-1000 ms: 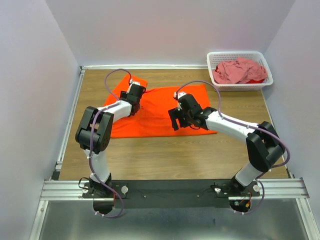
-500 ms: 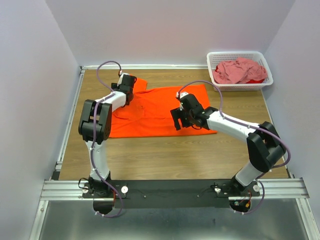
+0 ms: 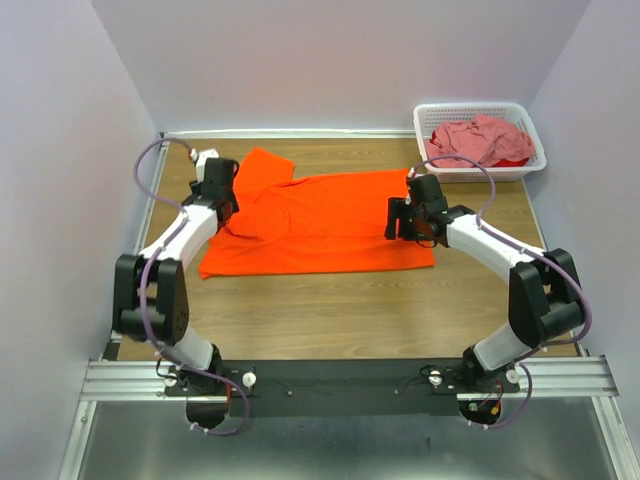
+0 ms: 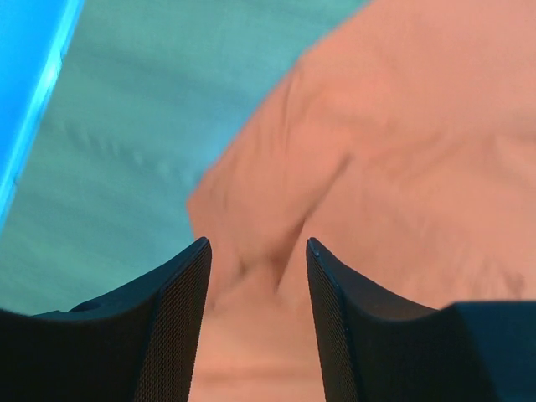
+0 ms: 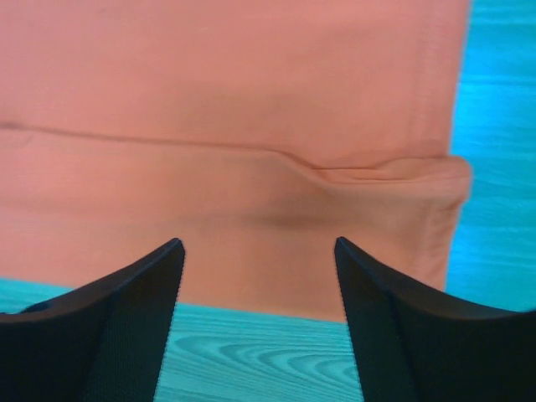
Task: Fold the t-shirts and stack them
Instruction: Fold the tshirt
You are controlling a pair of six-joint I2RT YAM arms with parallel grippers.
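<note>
Orange t-shirt (image 3: 320,225) lies spread mostly flat on the wooden table (image 3: 330,310), left of centre, one sleeve sticking out at its far-left corner. Some wrinkles near the left side, and a doubled-over fold runs along the near edge.

Pink t-shirt (image 3: 470,140) is crumpled in the white basket (image 3: 432,118) at the far-right corner, well apart from the orange one.

Left gripper (image 3: 220,195) sits over the shirt's left edge by the sleeve. Its fingers (image 4: 176,318) are apart with nothing pinched. That wrist view is blurred.

Right gripper (image 3: 396,220) is over the shirt's right edge, above the fold. Its fingers (image 5: 126,335) are spread wide with no cloth between them.
</note>
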